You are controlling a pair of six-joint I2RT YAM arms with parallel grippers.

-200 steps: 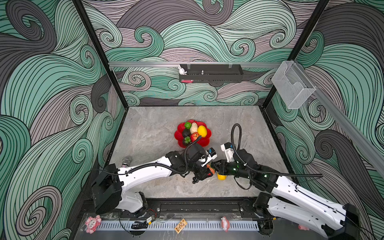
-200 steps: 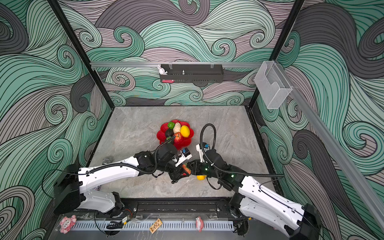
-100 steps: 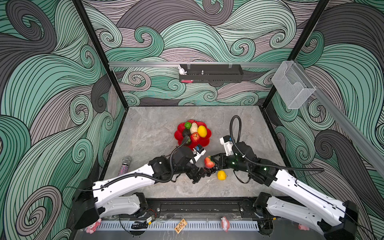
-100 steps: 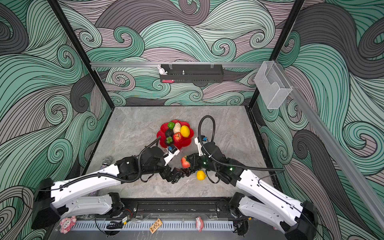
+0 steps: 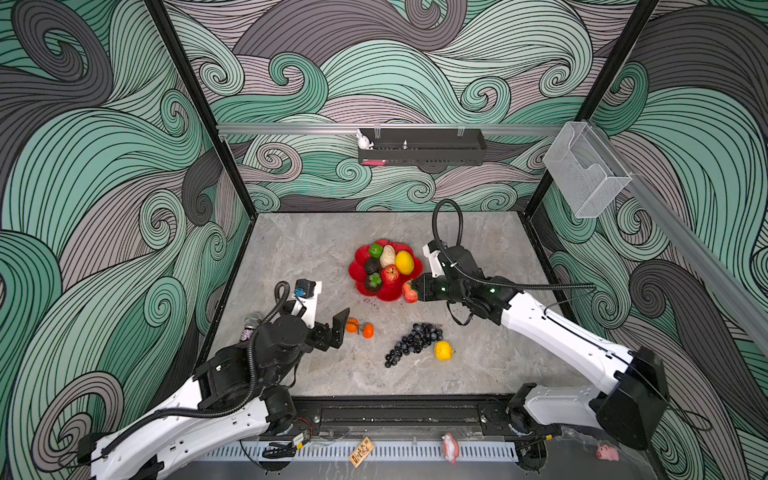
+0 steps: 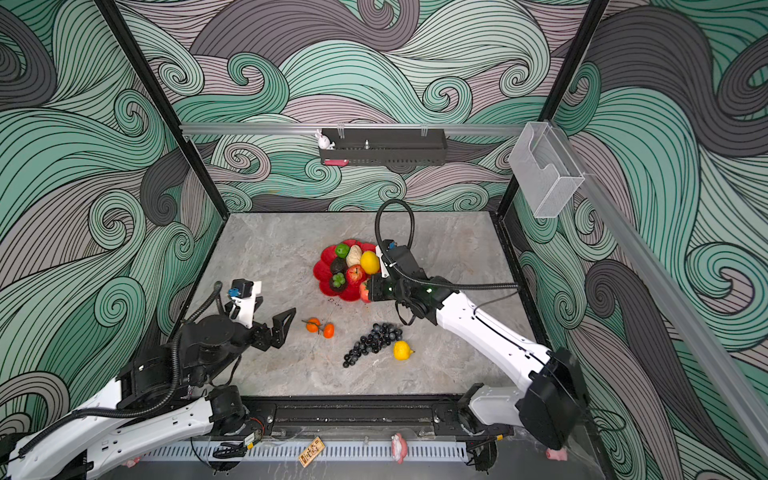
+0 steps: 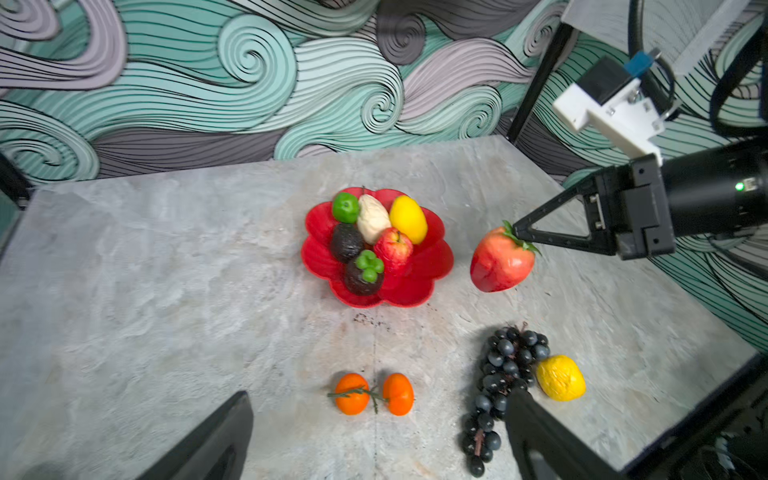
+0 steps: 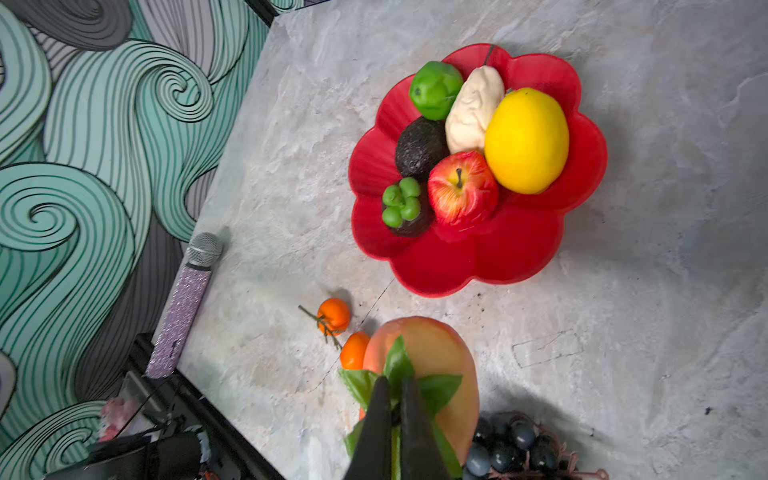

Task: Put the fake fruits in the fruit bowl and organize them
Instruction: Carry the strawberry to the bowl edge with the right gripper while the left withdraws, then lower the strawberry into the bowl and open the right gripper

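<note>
The red scalloped fruit bowl [image 5: 388,294] [image 7: 415,286] holds a green lime, a cream pear, a yellow lemon, a dark avocado, a red apple and a mangosteen. My right gripper [image 5: 417,286] [image 8: 392,386] is shut on the green leaves of a red-orange peach [image 5: 409,291] [image 7: 500,262] [image 8: 440,349], which hangs just off the bowl's front right rim. My left gripper [image 5: 328,320] [image 7: 374,436] stands wide open and empty, high at the left. Just ahead of it lie two small oranges [image 5: 359,328] [image 7: 374,394]. A black grape bunch [image 5: 413,338] and a small lemon [image 5: 443,350] lie front centre.
A glittery microphone [image 8: 183,303] lies along the table's left edge beside my left arm. A black shelf [image 5: 422,146] hangs on the back wall and a clear bin [image 5: 582,174] on the right rail. A pink toy figure [image 5: 450,446] sits on the front rail.
The two grippers met at the front middle. My left gripper has opened and drawn back to the left. My right gripper has carried the peach up to the bowl's rim.
</note>
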